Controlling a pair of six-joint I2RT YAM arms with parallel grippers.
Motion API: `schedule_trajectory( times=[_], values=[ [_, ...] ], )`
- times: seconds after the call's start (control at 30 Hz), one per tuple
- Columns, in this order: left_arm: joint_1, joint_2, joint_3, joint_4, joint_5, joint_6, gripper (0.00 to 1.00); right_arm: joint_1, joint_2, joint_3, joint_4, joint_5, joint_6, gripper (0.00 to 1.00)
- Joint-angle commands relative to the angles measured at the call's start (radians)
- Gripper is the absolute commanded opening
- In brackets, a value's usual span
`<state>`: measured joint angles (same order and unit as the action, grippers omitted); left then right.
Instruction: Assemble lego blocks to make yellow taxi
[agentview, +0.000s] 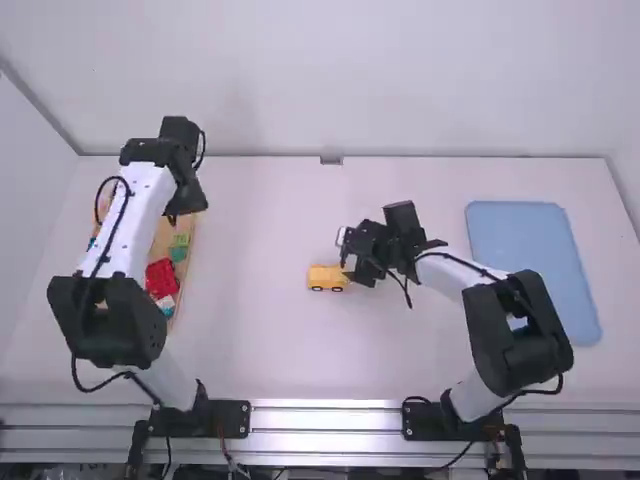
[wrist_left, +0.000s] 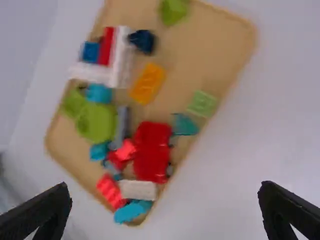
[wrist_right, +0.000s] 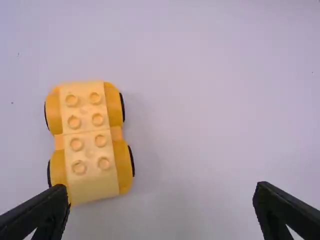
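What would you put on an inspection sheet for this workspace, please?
Surface: white table, a few tiny dark specks.
Job's things: yellow wheeled toy-brick vehicle, upright, studs on top; colourful plastic blocks in a tan rectangular tray.
Clutter: blue rectangular tray at the table's right.
Grippers: left black gripper open above the tan tray; right black gripper open near the vehicle.
Cables: thin black cables along both robot arms, slack loops showing.
Surroundings: pale walls.

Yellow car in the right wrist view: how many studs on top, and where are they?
8 studs on the yellow car: four side-by-side pairs along its length, two pairs on each half. None looks hidden.
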<state>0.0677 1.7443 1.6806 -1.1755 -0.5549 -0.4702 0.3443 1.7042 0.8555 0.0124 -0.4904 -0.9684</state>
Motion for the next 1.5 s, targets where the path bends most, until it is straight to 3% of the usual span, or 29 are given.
schedule_trajectory(
  times=[0.0,0.1,0.27,0.53,0.73,1.1,1.17,1.23,1.33,1.4,1.47],
  values=[
    [0.07,-0.025,0.014,-0.018,-0.184,-0.148,0.99,0.0,-0.02,0.008,0.0,-0.005,0.002,0.99],
    [0.146,-0.025,0.014,0.022,-0.105,-0.021,0.99,0.003,-0.02,0.008,0.004,0.002,0.002,0.99],
    [0.329,-0.02,0.014,0.19,0.304,0.415,0.99,0.003,-0.02,0.008,0.018,-0.002,-0.001,0.99],
    [0.54,-0.002,0.014,0.225,0.559,0.582,0.99,0.004,-0.02,0.008,0.019,-0.004,0.001,0.98],
    [0.577,0.045,0.019,0.252,0.646,0.683,0.99,0.003,-0.02,0.008,0.056,-0.01,0.029,0.99],
    [0.514,0.321,0.251,0.051,0.627,0.882,1.0,0.003,-0.02,0.008,0.057,-0.027,0.069,0.99],
    [0.502,0.353,0.259,0.042,0.598,0.913,0.97,0.003,-0.02,0.008,0.06,-0.025,0.079,0.99],
    [0.477,0.398,0.256,0.039,0.527,0.914,0.86,0.002,-0.02,0.008,0.059,-0.026,0.078,0.99],
    [0.46,0.431,0.256,0.039,0.485,0.914,0.77,0.003,-0.02,0.008,0.062,-0.029,0.078,0.98],
    [0.448,0.459,0.256,0.043,0.492,0.938,0.59,0.004,-0.02,0.008,0.062,-0.029,0.078,0.99],
    [0.45,0.475,0.256,0.053,0.492,0.928,0.54,0.004,-0.02,0.008,0.062,-0.029,0.079,0.99]
  ],
)
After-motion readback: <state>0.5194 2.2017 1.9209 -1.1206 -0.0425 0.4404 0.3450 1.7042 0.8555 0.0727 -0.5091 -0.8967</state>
